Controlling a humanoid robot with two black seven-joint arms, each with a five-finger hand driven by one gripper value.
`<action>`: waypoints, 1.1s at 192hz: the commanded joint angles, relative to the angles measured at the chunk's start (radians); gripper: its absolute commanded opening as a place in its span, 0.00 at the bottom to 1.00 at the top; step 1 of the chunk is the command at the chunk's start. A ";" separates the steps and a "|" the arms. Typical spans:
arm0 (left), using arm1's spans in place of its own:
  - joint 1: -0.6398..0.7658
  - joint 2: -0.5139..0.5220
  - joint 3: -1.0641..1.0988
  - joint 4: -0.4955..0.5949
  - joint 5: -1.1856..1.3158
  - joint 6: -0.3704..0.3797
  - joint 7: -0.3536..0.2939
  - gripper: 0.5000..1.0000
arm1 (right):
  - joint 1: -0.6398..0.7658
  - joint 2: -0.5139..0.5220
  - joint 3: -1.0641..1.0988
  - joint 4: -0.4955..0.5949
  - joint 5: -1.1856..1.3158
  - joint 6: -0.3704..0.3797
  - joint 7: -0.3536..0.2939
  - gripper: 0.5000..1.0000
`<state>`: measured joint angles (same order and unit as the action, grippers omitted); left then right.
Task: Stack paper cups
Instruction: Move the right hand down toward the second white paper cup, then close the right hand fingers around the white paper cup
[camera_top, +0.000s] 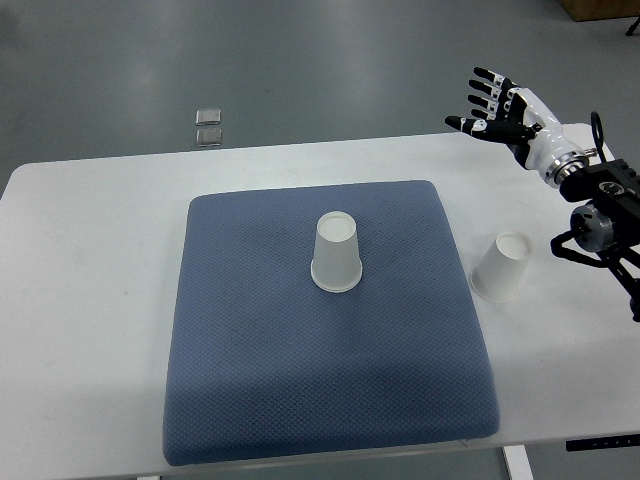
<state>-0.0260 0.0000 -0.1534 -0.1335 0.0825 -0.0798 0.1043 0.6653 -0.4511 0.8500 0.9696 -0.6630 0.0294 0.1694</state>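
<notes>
Paper cups wait apart on a white table (90, 260): one cup on the mat (336, 253) stands mouth down near the middle of a blue quilted mat (300, 380), well to the left of the right hand and nearer the robot than it. Moving rightward, a second cup (503, 266) stands just off the mat's right edge on the bare tabletop, also inverted, its base tipped slightly toward the camera's right in this steep view. Further right and farther from the robot, the right hand (505, 113) hovers above the table's far corner, fingers spread and holding nothing, its palm turned toward the cups. The second cup lies directly on the robot's side of that hand, near it; it looks the likelier first pick, to be carried left onto the mat cup. Both cups' long axes run roughly vertical. No left arm shows. Neither cup carries any readable print or logo. Two small clear squares (209, 128) lie on the floor beyond the table.
</notes>
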 joint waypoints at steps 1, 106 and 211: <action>0.000 0.000 0.000 0.000 0.000 0.000 0.000 1.00 | 0.000 -0.092 -0.042 0.021 -0.049 0.086 0.002 0.86; 0.000 0.000 0.000 0.000 0.000 0.000 0.000 1.00 | 0.004 -0.344 -0.152 0.204 -0.567 0.274 0.053 0.85; 0.000 0.000 0.000 0.000 0.000 0.000 0.000 1.00 | 0.000 -0.390 -0.259 0.236 -0.800 0.274 0.122 0.84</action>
<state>-0.0261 0.0000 -0.1534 -0.1334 0.0826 -0.0798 0.1043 0.6674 -0.8421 0.5989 1.2057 -1.4393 0.3068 0.2877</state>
